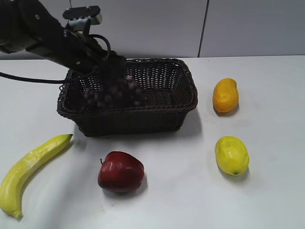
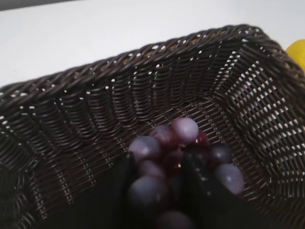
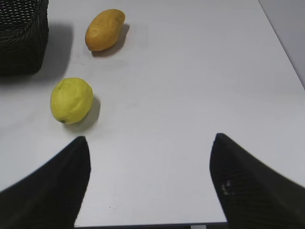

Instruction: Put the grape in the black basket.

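Note:
The black basket (image 1: pixel 183 102) stands at the back middle of the table. My left gripper (image 1: pixel 113 67) reaches over its left half and is opening around the grape (image 1: pixel 112 94), a blurred bunch of dark purple-red grapes inside the basket. In the left wrist view the grape (image 2: pixel 183 130) sits between my left gripper's two dark fingers (image 2: pixel 159 167), above the basket's woven floor (image 2: pixel 86 133). My right gripper (image 3: pixel 150 143) is open and empty above bare table; it does not show in the exterior view.
A banana (image 1: pixel 28 167) lies at the front left and a red apple (image 1: pixel 120 171) in front of the basket. An orange mango (image 1: pixel 225 94) and a yellow lemon (image 1: pixel 232 155) lie to the right; both also show in the right wrist view, the mango (image 3: pixel 105 28) and the lemon (image 3: pixel 71 100).

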